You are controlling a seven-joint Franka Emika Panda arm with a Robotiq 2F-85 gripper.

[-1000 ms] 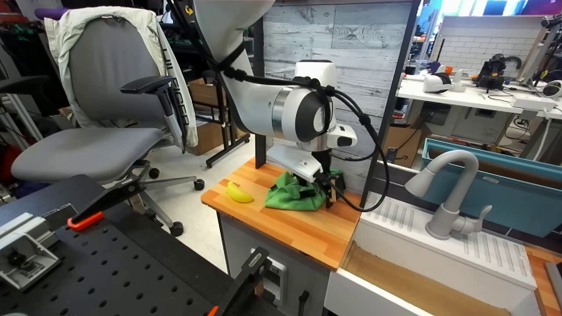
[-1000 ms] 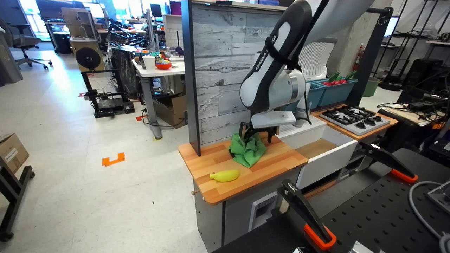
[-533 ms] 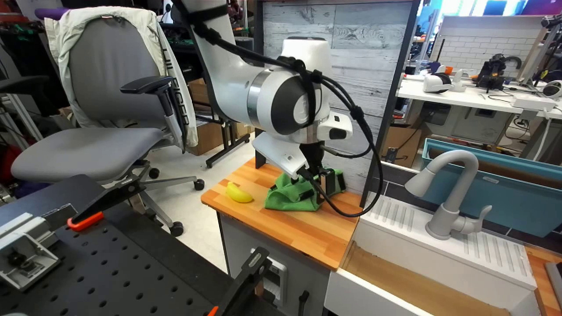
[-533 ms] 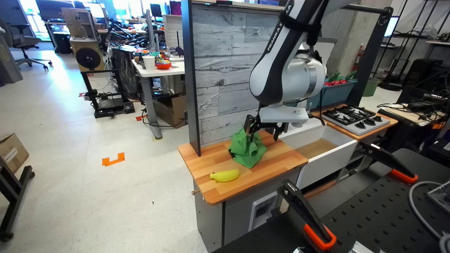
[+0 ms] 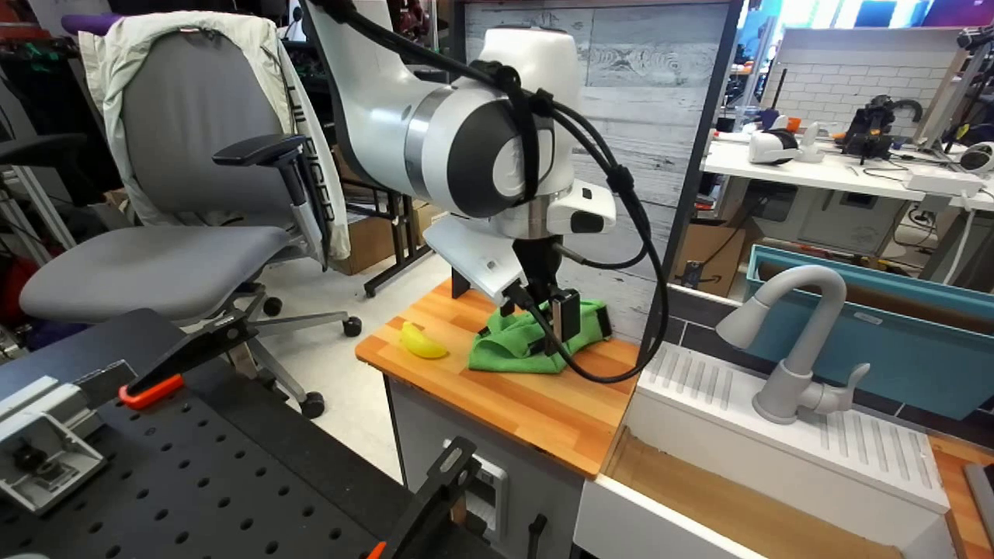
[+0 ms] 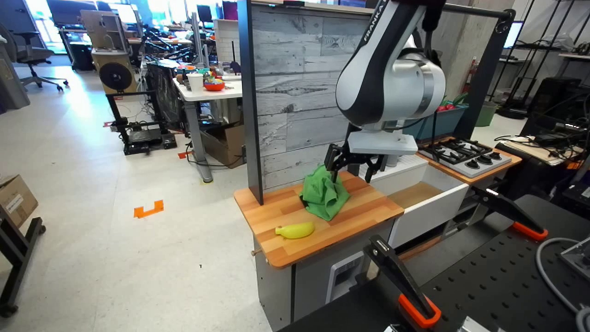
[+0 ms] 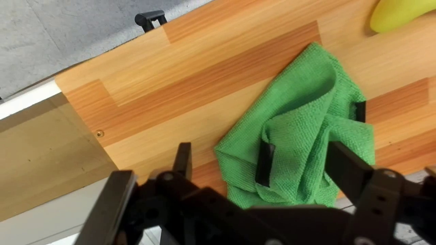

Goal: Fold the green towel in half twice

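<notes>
Wooden tabletop, rumpled green towel, end effector nearby, spread wide, holding nothing

"FRANKA" lettering, in capitals, readable on robot arm above desk; runs aslant up to frame's top edge. Too small or blurred to read: pale marks on black clamp near desk; label on cardboard box and small white tag on teal planter, both apart from desk.
</notes>
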